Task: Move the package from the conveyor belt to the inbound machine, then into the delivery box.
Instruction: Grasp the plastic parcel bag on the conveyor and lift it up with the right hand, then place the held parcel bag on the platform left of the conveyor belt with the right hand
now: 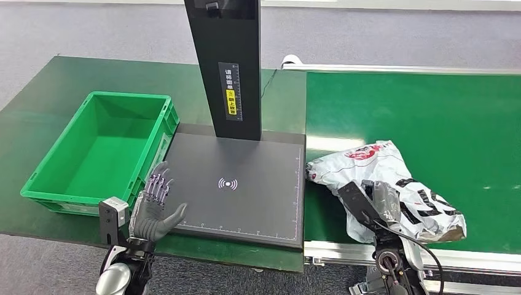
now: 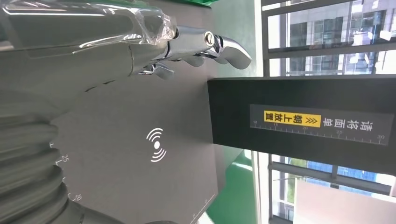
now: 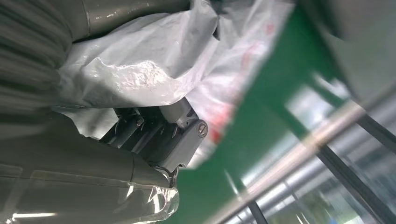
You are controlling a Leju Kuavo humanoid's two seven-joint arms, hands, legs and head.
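The package [image 1: 381, 169], a crumpled white plastic bag with red and black print, lies on the green conveyor belt [image 1: 430, 110] near its left front edge. My right hand [image 1: 375, 206] is on the bag's near side. In the right wrist view the film of the package [image 3: 140, 70] is caught between the thumb and the darker fingers [image 3: 173, 135]. The inbound machine's dark scan plate [image 1: 246, 196] lies left of the belt under a black column [image 1: 227, 61]. My left hand [image 1: 155, 206] hovers open at the plate's front left corner, fingers spread [image 2: 187, 44], holding nothing.
A green delivery crate [image 1: 126, 96] stands empty on the green table left of the plate, close to my left hand. The column rises from the plate's far edge. The belt's metal rail [image 1: 467, 255] runs along its front edge.
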